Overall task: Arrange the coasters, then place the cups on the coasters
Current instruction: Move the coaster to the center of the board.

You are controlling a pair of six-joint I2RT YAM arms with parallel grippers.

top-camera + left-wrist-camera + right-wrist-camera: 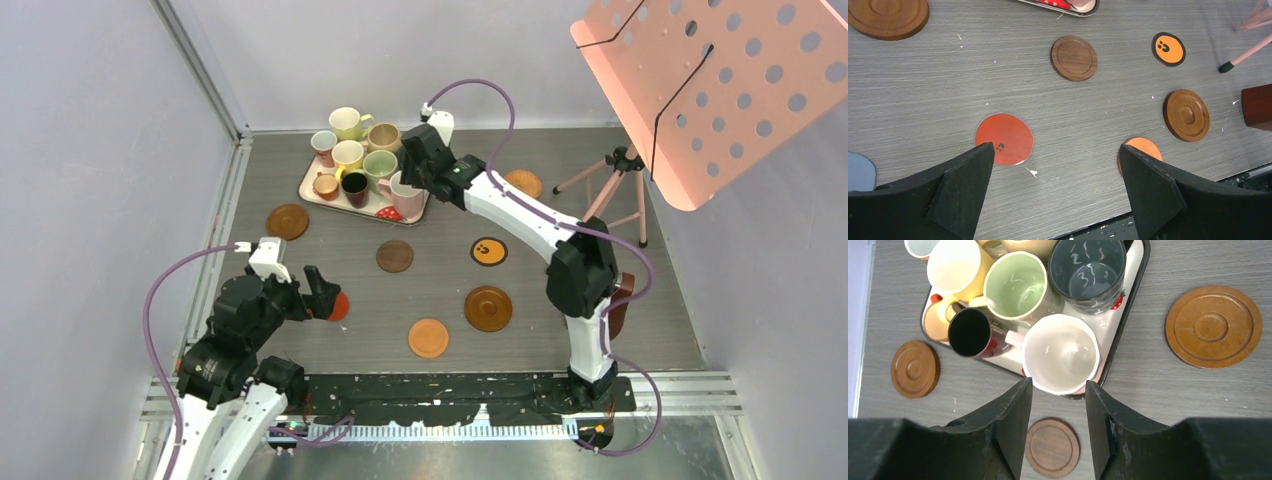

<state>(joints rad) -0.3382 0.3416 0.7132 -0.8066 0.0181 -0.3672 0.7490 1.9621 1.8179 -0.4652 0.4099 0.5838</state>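
Observation:
Several cups stand crowded on the white tray (308,186). The pink cup (1060,352) stands at the tray's near right corner, and my right gripper (1059,384) is closing just above it, not yet holding it. Beside it are a pale green cup (1015,285), a dark teal cup (1087,267) and a black cup (968,332). My left gripper (1056,147) hangs open over bare table, the red coaster (1004,138) by its left finger. More coasters lie scattered: dark brown (394,256), black with orange (488,250), brown (488,308), orange (428,337), brown (287,221), wicker (522,183).
A pink perforated stand (720,90) overhangs the back right, with a small tripod (612,185) under it. A dark brown block (1258,107) sits by the right arm's base. A blue-grey coaster (858,172) lies at the left of the left wrist view.

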